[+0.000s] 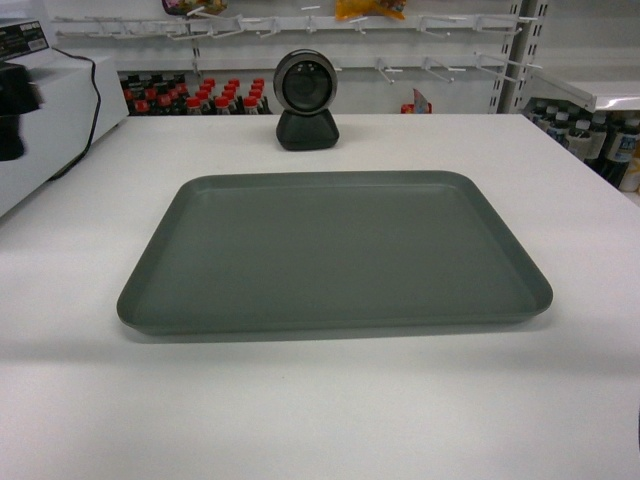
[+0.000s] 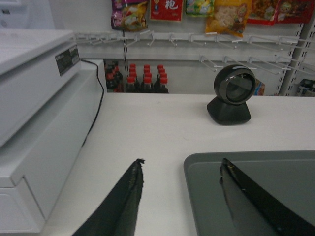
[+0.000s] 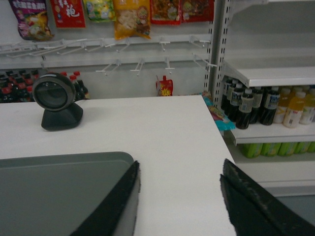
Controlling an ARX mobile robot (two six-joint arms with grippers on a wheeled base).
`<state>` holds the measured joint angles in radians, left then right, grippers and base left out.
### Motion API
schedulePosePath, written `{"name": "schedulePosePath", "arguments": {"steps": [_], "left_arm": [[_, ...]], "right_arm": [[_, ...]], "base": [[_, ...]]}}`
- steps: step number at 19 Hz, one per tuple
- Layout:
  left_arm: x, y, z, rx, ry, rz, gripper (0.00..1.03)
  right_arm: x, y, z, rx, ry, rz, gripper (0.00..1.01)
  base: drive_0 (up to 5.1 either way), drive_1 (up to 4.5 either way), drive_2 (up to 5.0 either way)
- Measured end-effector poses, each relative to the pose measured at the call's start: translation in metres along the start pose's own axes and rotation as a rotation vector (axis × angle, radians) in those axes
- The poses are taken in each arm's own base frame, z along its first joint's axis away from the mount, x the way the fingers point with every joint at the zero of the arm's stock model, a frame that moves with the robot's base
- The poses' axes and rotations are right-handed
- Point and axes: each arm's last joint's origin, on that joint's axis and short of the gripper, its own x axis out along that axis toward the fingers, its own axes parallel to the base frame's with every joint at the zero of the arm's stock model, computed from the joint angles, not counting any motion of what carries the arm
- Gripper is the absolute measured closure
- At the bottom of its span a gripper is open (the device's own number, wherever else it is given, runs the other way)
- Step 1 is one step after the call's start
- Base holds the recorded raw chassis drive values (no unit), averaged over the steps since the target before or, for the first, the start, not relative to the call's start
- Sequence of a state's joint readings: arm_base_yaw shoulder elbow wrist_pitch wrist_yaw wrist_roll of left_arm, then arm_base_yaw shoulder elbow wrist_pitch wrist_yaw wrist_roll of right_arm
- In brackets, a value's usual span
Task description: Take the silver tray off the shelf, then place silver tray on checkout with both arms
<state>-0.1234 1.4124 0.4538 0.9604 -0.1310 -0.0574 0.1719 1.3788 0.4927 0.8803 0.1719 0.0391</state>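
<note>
While the silver tray (image 1: 335, 250) lies flat on the checkout (image 1: 560, 200), the left gripper (image 2: 182, 172) gapes empty clear of its left rim; the right gripper (image 3: 179, 174) gapes empty clear of its right rim.

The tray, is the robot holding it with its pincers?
No. The silver tray lies flat on the checkout. Both pincers are open, left and right, each clear of the tray, gripping nothing.

No legible text — red packet (image 2: 166, 10) characters unclear
</note>
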Motion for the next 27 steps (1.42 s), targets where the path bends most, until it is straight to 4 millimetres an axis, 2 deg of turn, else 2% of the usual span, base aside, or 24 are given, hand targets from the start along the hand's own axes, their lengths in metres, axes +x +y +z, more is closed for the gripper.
{"name": "schedulePosePath", "arguments": {"steps": [2, 4, 5, 9, 11, 13, 16, 18, 27], "left_arm": [[-0.023, 0.007, -0.004, 0.032, -0.008, -0.006, 0.73], [-0.042, 0.013, -0.015, 0.042, 0.023, -0.003, 0.95], [-0.051, 0.016, -0.016, 0.044, 0.016, -0.004, 1.01], [-0.079, 0.032, -0.022, 0.043, 0.018, 0.008, 1.01], [-0.089, 0.031, -0.023, 0.044, 0.013, -0.003, 1.01], [-0.093, 0.031, -0.025, 0.043, -0.023, -0.008, 1.01], [-0.106, 0.032, -0.039, 0.044, 0.044, -0.006, 1.01], [-0.114, 0.031, -0.031, 0.043, 0.002, -0.007, 1.01], [-0.139, 0.032, -0.027, 0.043, -0.005, -0.007, 1.01]], "right_arm": [[-0.024, -0.011, -0.003, -0.017, -0.025, -0.002, 0.70], [-0.044, -0.018, -0.018, -0.033, 0.012, -0.002, 0.92], [-0.053, -0.022, -0.021, -0.036, 0.009, -0.003, 0.99], [-0.080, -0.030, -0.029, -0.036, 0.006, 0.000, 0.99], [-0.090, -0.041, -0.032, -0.036, 0.009, -0.003, 0.99], [-0.093, -0.043, -0.032, -0.035, 0.004, -0.012, 0.99], [-0.106, -0.042, -0.035, -0.036, 0.001, -0.003, 0.99], [-0.115, -0.043, -0.049, -0.036, 0.024, -0.004, 0.99], [-0.140, -0.042, -0.039, -0.036, -0.016, -0.003, 0.99]], "base": [[0.0, 0.00, 0.0], [0.0, 0.00, 0.0], [0.0, 0.00, 0.0], [0.0, 0.00, 0.0], [0.0, 0.00, 0.0], [0.0, 0.00, 0.0], [0.0, 0.00, 0.0], [0.0, 0.00, 0.0], [0.0, 0.00, 0.0]]}}
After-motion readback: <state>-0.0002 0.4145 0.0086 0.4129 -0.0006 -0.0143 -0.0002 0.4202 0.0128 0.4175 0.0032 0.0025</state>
